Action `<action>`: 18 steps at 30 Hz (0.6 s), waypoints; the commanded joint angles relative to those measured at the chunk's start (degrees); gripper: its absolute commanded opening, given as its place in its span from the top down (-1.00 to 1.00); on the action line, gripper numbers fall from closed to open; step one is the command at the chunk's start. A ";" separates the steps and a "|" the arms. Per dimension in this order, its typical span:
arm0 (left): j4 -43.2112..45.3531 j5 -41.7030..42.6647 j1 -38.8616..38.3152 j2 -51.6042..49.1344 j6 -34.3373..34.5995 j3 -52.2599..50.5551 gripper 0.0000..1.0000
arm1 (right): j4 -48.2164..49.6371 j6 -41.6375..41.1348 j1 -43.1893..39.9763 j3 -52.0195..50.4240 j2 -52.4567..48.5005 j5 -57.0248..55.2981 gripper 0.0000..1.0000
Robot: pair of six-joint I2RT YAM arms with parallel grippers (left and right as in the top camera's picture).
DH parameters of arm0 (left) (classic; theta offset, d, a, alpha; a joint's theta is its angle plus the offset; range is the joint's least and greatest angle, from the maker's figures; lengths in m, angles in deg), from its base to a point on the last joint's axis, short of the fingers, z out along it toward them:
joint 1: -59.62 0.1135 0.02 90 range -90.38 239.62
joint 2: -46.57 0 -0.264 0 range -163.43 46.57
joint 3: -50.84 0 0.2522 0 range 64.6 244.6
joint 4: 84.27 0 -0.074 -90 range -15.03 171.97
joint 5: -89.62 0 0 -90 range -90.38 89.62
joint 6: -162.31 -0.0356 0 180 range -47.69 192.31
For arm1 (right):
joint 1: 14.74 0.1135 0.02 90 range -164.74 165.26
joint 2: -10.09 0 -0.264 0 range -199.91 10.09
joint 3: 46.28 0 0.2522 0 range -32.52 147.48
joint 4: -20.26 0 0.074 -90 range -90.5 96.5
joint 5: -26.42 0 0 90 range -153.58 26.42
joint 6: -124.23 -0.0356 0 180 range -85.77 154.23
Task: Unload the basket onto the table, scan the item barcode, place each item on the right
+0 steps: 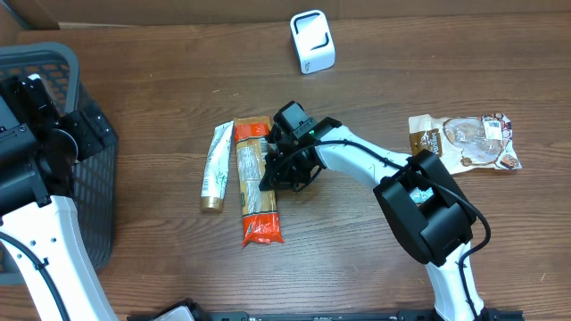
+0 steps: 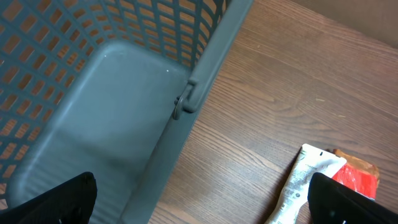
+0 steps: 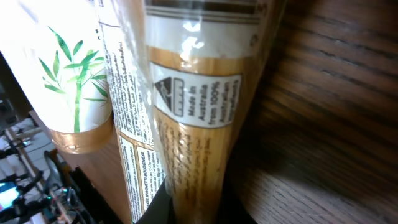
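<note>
Step in hand, by my read: pick-up of the item; scan not yet done. R gripper (image 1: 272, 169) is closed down on the pasta packet (image 1: 252, 183), biting its right long edge abt mid-length. Wrist cam shows the packet running straight down into the dark fingers, so I take it as a grip, tho the contact itself is mostly out of shot.

Packet lies on the table (image 1: 357, 267) near centre, a bit toward 9 o'clock. Its long axis runs 12-to-6, orange end at 6. A white tube (image 1: 216, 167) w/ bamboo print lies right beside it on the 9 o'clock side, same heading. Can't tell if the packet is lifted at all.

L gripper (image 2: 200, 183) is spread wide w/ nothing in it, hanging by the basket (image 1: 53, 62) at 9 o'clock. Looks idle.

Scanner (image 1: 311, 41) stands at 12 o'clock, well apart from the packet. Snack bag (image 1: 464, 141) lies at 3 o'clock, also well apart.

Next move, imo:
- Lift the packet clear w/o dragging the tube.
- Carry it toward 12 o'clock.
- Turn it so the barcode faces the scanner.

No barcode shows in any view; wrist cam gives only text panels & a "Made in Australia" mark. So the packet prob needs rolling abt its long axis to find it. It's long & held at one edge, so it may sag or swing, and the glossy film could slip in the grip.
</note>
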 commanded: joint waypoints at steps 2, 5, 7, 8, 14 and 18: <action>0.02 0.48 0.17 -0.11 -1.53 0.28 -0.99 | -5.25 0.57 -4.50 0.24 -0.63 -7.13 0.93; 0.02 0.48 0.17 -0.11 -1.53 0.28 -0.99 | -9.70 2.47 -6.19 0.83 4.15 -14.16 0.93; 0.02 0.46 0.17 -0.11 -1.53 0.28 -0.99 | -12.50 3.89 -6.23 0.98 8.20 -20.09 0.93; 0.02 0.46 0.17 -0.11 -1.53 0.28 -0.99 | -14.01 4.37 -5.81 0.98 10.45 -23.69 0.93; 0.02 0.46 0.17 -0.11 -1.53 0.28 -0.99 | -21.62 7.93 0.42 1.01 17.22 -43.30 0.93; 0.02 0.46 0.17 -0.11 -1.53 0.28 -0.99 | -24.22 8.09 5.44 0.96 14.60 -52.02 0.93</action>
